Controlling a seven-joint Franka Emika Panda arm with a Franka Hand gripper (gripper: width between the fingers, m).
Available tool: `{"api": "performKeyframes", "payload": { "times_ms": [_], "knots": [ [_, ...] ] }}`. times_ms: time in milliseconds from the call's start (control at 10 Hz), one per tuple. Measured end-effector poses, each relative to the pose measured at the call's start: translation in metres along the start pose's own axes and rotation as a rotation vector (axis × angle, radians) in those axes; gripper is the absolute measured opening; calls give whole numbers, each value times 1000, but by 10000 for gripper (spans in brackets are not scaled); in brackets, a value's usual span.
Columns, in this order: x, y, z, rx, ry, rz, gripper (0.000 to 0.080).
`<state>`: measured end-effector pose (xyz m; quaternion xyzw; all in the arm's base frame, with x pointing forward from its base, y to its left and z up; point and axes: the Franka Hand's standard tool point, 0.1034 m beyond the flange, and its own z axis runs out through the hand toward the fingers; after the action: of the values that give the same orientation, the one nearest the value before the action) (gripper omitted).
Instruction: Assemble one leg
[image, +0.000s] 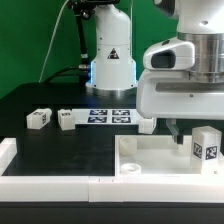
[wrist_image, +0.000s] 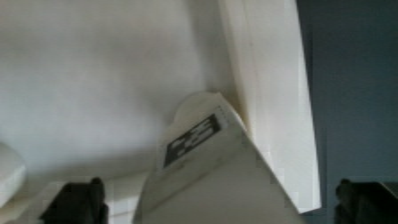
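A white leg (image: 206, 146) with a black-and-white tag stands upright in the large white tray-like piece (image: 150, 158), at the exterior view's right. My gripper (image: 186, 134) hangs just above it. In the wrist view the leg (wrist_image: 210, 150) rises toward the camera beside the tray's raised rim (wrist_image: 267, 70). It sits between my two dark fingertips (wrist_image: 79, 202), which stand wide apart and do not touch it. My gripper (wrist_image: 222, 205) is open. Two more legs (image: 38, 118) (image: 66, 119) lie on the black table at the left, and another leg (image: 147, 125) lies near the tray's back edge.
The marker board (image: 110, 115) lies behind the tray, in front of the robot base (image: 110, 60). A low white barrier (image: 50, 186) runs along the table's front and left edge.
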<state>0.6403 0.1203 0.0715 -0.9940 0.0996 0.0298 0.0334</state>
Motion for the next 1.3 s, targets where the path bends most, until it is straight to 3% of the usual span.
{"api": "performKeyframes", "payload": {
  "times_ms": [300,500,600,700,1000,1300],
  "knots": [
    [0,1,0,-4,1,-296,649],
    [1,2,0,-8,2,-351,395],
    [1,2,0,-8,2,-351,395],
    [1,2,0,-8,2,-331,290],
    [1,2,0,-5,3,-226,290],
    [3,8,-1,24,7,176,290]
  ]
}}
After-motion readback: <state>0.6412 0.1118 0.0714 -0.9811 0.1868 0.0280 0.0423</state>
